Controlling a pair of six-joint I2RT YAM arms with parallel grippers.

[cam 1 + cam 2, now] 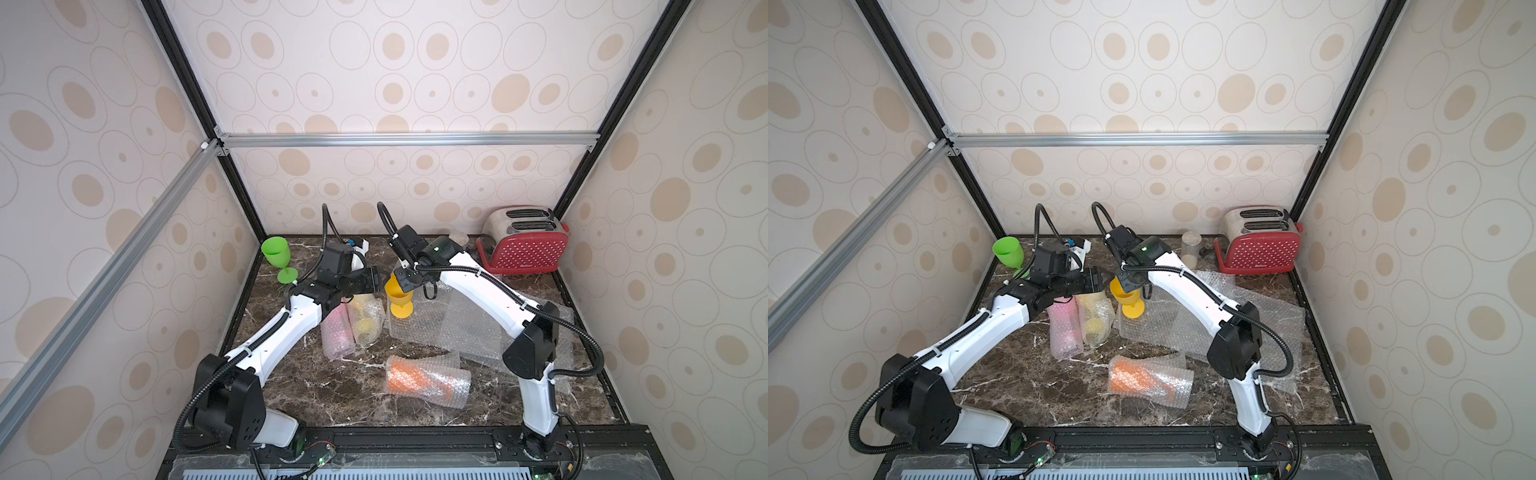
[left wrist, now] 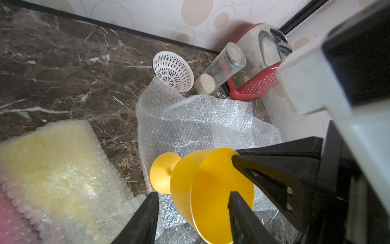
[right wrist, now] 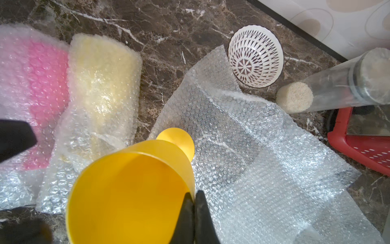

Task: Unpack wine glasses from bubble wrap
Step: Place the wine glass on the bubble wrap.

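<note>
Lower centre: right end effector (image 3: 193, 193) pinches yellow glass (image 3: 130, 190) rim; left end effector (image 2: 193, 193), jaws spread, should close squarely around bowl.

The right tool (image 1: 1126, 290) grips the upright yellow glass (image 1: 1129, 301).

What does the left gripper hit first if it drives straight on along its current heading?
Most likely the yellow wine glass. Its bowl lies dead ahead of the left gripper, in line with the gap between its open jaws, while the right gripper pinches its rim. It is only a short way off.
</note>
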